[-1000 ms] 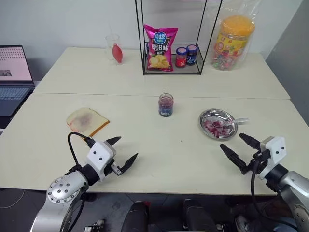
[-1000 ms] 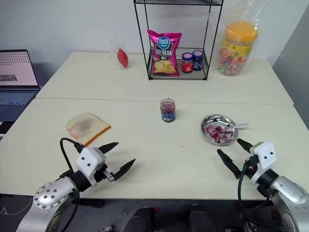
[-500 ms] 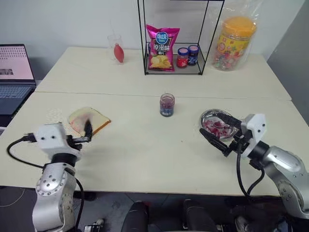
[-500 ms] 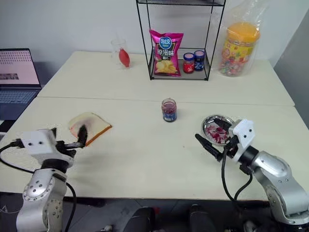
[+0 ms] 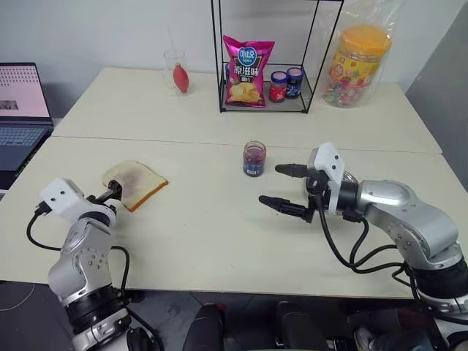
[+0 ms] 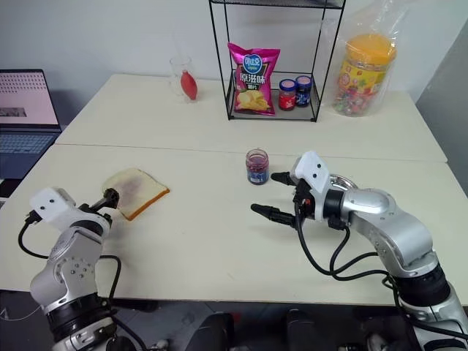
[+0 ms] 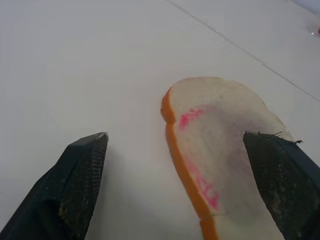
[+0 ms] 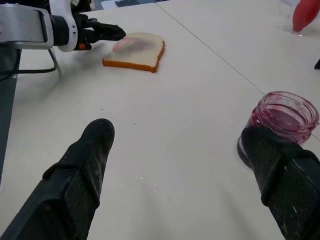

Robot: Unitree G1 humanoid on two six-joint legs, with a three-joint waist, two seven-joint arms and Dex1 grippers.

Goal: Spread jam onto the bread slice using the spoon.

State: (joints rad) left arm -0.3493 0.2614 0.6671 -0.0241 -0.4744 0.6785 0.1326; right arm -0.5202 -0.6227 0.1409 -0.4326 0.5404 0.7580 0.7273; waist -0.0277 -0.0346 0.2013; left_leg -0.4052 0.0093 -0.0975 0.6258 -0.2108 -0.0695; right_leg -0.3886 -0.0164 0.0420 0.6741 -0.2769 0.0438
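Presently both grippers empty, jaws wide apart. Left gripper [image 7: 175, 200] low at the near edge of the bread slice [image 5: 134, 183], one finger over the slice's face, the other on bare table [image 5: 212, 241] beside the crust; whether the finger over the face rests on it, cannot tell. Slice lies flat on the left side of the table, pinkish smear on its face. Right gripper [image 5: 281, 188] hovers mid-table, just beside the jam jar [image 5: 253, 159], fingers level, jar not between them.

Jam: dark purple-red, seen through the open clear glass jar; no lid on it. Jar upright, centre of table, near the front of the wire rack [image 5: 263, 55].

Spoon: not made out; the right forearm covers the place to the right of the jar.

Handling, as judged:
- bread soft and light, will dent or tear under a pinch; steady it at the crust edge, light pressure only
- jar is glass, smooth, likely slippery, small enough to tip; take it round the body, below the rim
- spoon slim and hard, lying flat would be awkward; take it by the handle
- jam sticky, may drip off the bowl in transit
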